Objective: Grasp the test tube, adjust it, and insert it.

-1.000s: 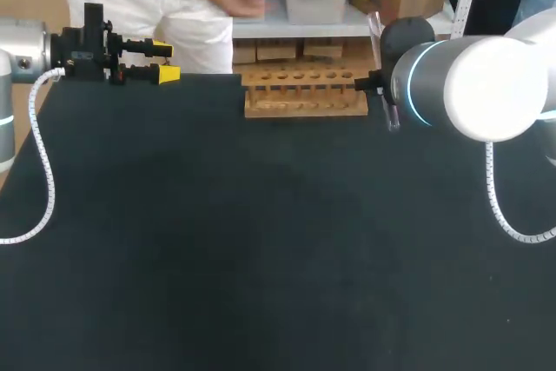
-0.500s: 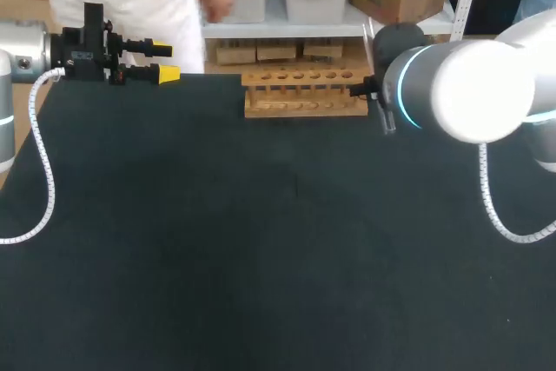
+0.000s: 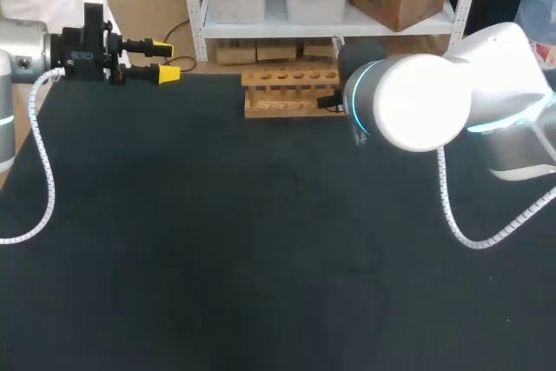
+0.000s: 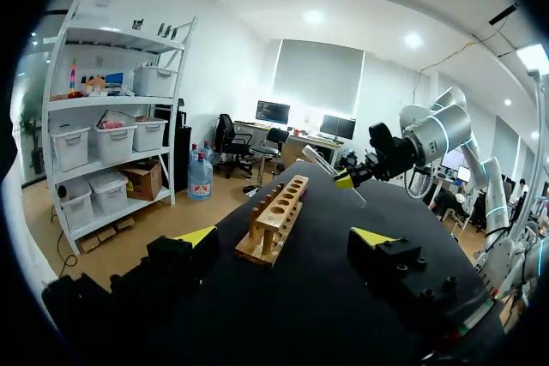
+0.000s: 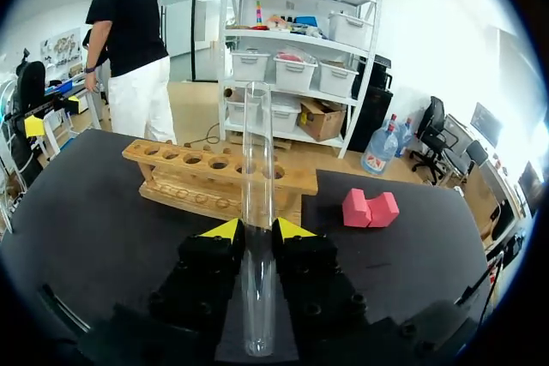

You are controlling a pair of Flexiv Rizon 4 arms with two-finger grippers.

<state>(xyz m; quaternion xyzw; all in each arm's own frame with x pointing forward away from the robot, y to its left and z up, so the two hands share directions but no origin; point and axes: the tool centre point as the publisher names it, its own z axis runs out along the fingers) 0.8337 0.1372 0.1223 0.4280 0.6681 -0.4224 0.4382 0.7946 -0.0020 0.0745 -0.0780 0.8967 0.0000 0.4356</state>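
Observation:
A clear glass test tube (image 5: 257, 177) is tilted between the yellow fingertips of my right gripper (image 5: 257, 231), which is shut on it around its lower half. Just ahead of that gripper lies the wooden rack (image 5: 214, 179) with its row of several empty holes. In the head view the rack (image 3: 291, 93) sits at the table's far edge, and my right arm (image 3: 417, 102) covers its right end and hides the gripper. In the left wrist view the tube (image 4: 330, 171) hangs tilted beside the rack (image 4: 274, 216). My left gripper (image 3: 167, 60) stands open and empty at the far left.
A pink block (image 5: 371, 208) lies on the black table (image 3: 261, 258) to the right of the rack. White cables hang from both arms along the table's sides. The left gripper (image 4: 285, 237) points along the far edge toward the rack.
My right arm has carried the tube leftward, from beyond the rack's right end to in front of it. The left arm has not moved.

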